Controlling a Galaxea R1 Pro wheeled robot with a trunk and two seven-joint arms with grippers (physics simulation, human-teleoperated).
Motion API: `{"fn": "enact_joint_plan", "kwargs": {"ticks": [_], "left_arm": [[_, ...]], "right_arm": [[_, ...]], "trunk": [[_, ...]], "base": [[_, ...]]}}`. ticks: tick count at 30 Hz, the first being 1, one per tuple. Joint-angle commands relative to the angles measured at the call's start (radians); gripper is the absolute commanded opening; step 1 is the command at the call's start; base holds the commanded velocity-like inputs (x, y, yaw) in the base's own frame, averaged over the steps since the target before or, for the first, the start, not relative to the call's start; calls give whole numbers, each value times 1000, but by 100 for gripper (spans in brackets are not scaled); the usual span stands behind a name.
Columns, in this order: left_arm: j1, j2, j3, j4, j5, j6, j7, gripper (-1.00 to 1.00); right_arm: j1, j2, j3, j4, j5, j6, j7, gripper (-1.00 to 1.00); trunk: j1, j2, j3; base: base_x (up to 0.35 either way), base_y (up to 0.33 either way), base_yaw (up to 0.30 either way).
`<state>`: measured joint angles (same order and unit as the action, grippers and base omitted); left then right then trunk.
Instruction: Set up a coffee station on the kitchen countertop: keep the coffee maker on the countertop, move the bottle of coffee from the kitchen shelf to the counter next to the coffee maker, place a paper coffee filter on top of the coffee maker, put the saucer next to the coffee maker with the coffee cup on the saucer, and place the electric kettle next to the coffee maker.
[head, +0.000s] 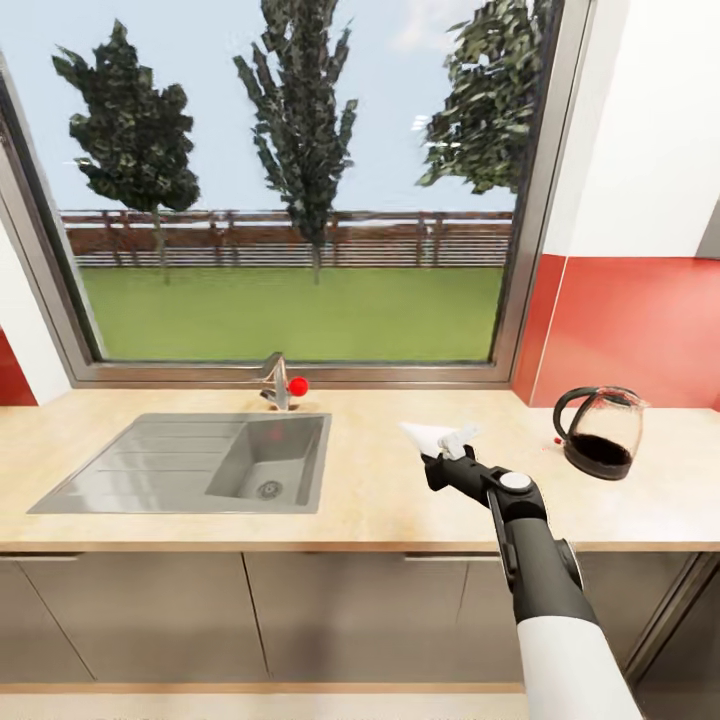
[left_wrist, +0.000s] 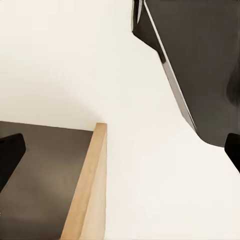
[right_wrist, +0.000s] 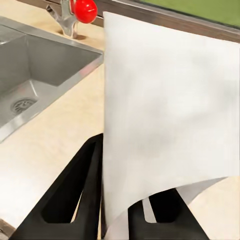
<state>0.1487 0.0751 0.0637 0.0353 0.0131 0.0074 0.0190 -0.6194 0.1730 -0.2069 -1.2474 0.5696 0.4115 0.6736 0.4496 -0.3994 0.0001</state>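
- We see the right gripper (head: 447, 447) clamped on the filter (head: 428, 434), held over the countertop (head: 380, 500) between the sink (head: 150, 470) and the kettle (head: 600, 432)
- The kettle stands on the countertop by the red wall; well apart from the filter
- Left gripper: we cannot tell its state

Countertop (head: 400, 500): long, light beige wood-grain, spanning the wall beneath a wide window, above dark grey cabinets.
Sink (head: 190, 460): grey, inset at the left, draining board beside a basin.
Tap (head: 277, 380): metal, red knob, behind the basin.
Electric kettle (head: 600, 432): clear glass, black handle, upright at the right, well apart from the sink.
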Motion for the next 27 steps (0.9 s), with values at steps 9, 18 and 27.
{"fn": "enact_joint_plan", "kwargs": {"ticks": [9, 18, 27], "left_arm": [[0, 0, 7, -2, 2, -1, -1, 100], [-1, -3, -2, -4, -7, 0, -6, 100], [-8, -2, 3, -6, 2, -9, -4, 100]], "right_arm": [[9, 1, 0, -6, 4, 5, 10, -100], [13, 1, 0, -12, 4, 6, 11, -100], [15, 1, 0, -13, 4, 6, 11, -100]], "trunk": [[0, -1, 0], [0, -1, 0], [0, -1, 0]], "base": [[-2, 301, 0], [0, 245, 94], [-61, 97, 276]]}}
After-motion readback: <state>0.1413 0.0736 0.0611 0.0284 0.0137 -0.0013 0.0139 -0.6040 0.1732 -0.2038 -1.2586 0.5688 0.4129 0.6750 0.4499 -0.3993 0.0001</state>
